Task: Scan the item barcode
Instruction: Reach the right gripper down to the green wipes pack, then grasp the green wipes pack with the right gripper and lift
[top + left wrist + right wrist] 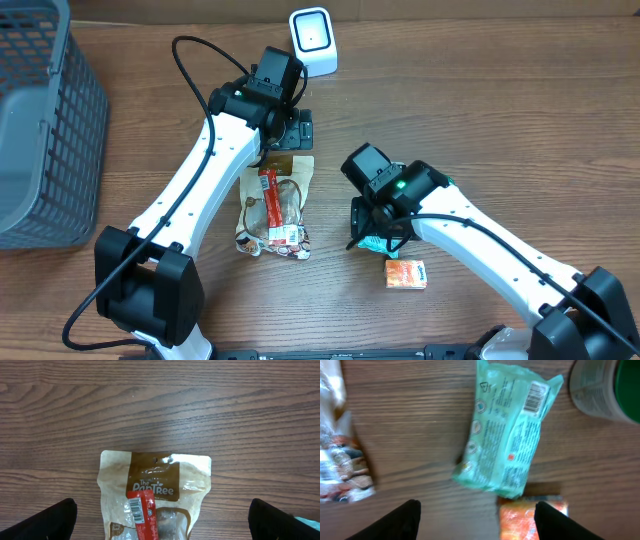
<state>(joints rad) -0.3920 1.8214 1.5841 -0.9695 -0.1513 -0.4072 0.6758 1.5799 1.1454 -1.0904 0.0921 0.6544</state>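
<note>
Black fingertips (47,522) of the left gripper (160,520) fill the lower corners of its wrist view, spread wide and released, holding nothing. Between them, flat on the wood-grain table (160,405), lies the bag (155,477). It is tan crinkled film with a brown printed panel and a clear window. Its sealed top edge, with a punched hang hole, points away beyond the fingertips. A red label (142,512) with a small barcode runs down its middle. Neither finger touches the bag.

The right gripper (476,515) is likewise parted and grasps nothing, its dark fingers (390,522) blurred at the bottom of its view. Just ahead of their tips lies the packet (507,435), a soft mint-green plastic pillow pack with crimped ends and fine print. It lies flat and tilted, with its black-and-white barcode face up at the far corner. A small orange box (532,520), flat and rectangular, lies at the packet's near end, close beside one finger.

From overhead, the scanner (313,38), a white rounded block with a glossy face, stands behind the left gripper, well apart from bag and packet. A grey plastic mesh basket (40,120) stands far off to the side.
</note>
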